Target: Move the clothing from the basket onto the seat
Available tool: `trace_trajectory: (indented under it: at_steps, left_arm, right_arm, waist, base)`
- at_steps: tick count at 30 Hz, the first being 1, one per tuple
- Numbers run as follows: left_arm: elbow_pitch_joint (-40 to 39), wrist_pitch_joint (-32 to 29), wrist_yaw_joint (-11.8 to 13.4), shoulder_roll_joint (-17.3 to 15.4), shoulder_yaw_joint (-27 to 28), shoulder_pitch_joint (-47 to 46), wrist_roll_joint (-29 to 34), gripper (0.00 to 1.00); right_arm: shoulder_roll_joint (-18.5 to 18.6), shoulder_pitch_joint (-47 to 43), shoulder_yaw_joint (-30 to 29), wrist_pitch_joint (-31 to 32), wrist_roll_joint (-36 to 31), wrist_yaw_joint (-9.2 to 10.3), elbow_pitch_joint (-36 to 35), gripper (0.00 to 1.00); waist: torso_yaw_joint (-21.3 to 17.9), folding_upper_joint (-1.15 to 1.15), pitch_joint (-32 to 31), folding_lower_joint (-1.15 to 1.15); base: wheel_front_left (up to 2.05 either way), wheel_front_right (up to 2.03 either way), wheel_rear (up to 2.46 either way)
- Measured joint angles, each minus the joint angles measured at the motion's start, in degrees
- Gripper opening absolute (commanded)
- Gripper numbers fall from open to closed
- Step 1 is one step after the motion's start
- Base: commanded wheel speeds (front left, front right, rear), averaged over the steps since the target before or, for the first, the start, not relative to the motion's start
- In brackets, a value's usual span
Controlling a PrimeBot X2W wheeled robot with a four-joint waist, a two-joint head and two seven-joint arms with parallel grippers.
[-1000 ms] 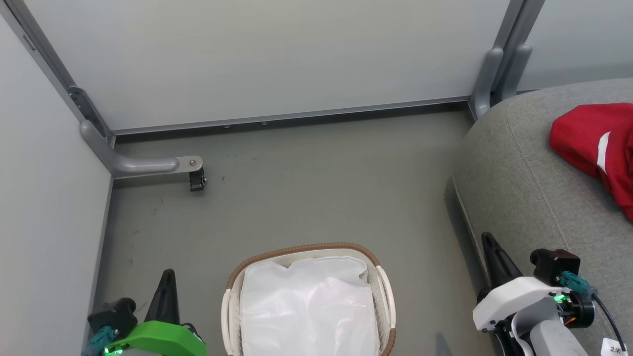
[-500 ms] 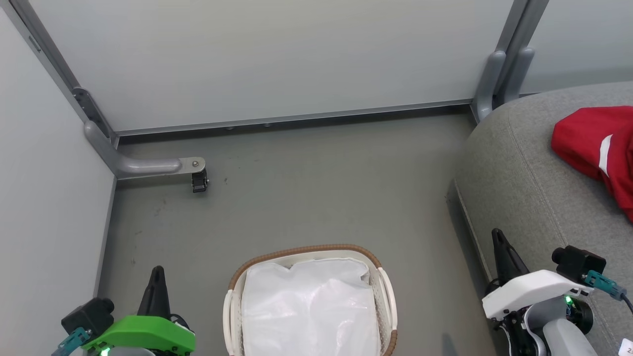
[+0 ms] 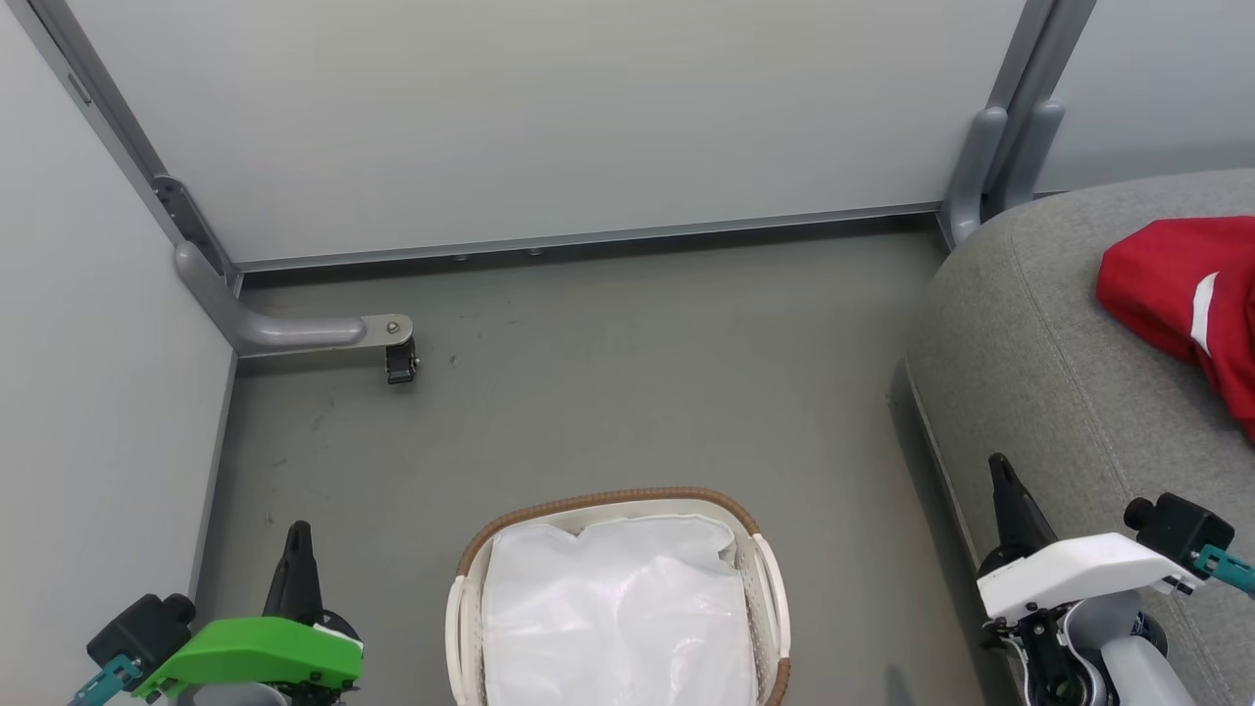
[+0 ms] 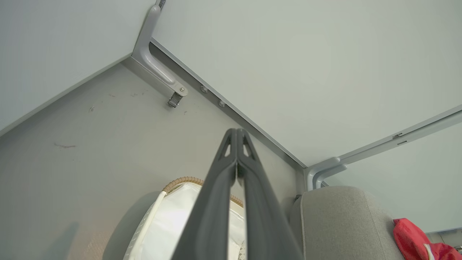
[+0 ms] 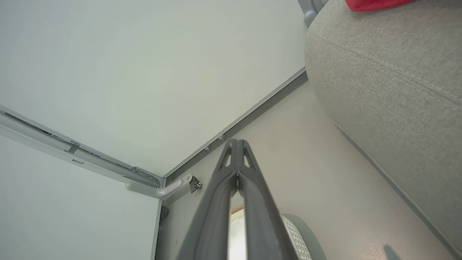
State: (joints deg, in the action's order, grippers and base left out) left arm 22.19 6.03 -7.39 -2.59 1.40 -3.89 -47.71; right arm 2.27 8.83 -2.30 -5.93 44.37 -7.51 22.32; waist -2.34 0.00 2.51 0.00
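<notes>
The red clothing (image 3: 1191, 304) with a white band lies on the grey seat (image 3: 1049, 373) at the right; it also shows in the left wrist view (image 4: 415, 240) and the right wrist view (image 5: 375, 4). The white basket (image 3: 471, 559) with a brown rim stands on the floor at bottom centre, holding a white liner sheet (image 3: 618, 608). My left gripper (image 3: 297, 534) is shut and empty, left of the basket. My right gripper (image 3: 1000, 466) is shut and empty, beside the seat's front edge. Both pairs of fingertips meet in the wrist views (image 4: 236, 131) (image 5: 236, 141).
Pale partition walls close the space at the back and left. A grey bracket with a small caster (image 3: 400, 358) sticks out from the left corner. A grey post (image 3: 980, 157) stands at the back right by the seat. Grey floor (image 3: 627, 392) lies between basket and wall.
The whole head picture has shifted slightly, so the camera moved. Both grippers have drawn back and outward, towards the lower corners. They stay shut. The clothing rests on the seat as before.
</notes>
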Motion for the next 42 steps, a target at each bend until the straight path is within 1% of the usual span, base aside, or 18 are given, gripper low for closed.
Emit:
trace_trajectory:
  at_steps: [19,42]
  left_arm:
    - [-2.30,-3.66,0.00,-0.01,1.47,-0.23,-12.78,0.00]
    - [-4.63,-7.11,0.00,-0.03,2.83,-0.87,-24.99,0.00]
  right_arm:
    - [0.10,-0.51,-1.16,3.49,13.55,0.00,-2.36,0.00]
    - [0.23,-1.19,-2.35,6.97,26.96,0.00,-4.63,0.00]
  waist:
    - [0.50,0.00,-0.50,0.00]
    - [1.09,0.00,-1.09,0.00]
  base:
    - [0.00,0.00,0.00]
    - [0.00,0.00,0.00]
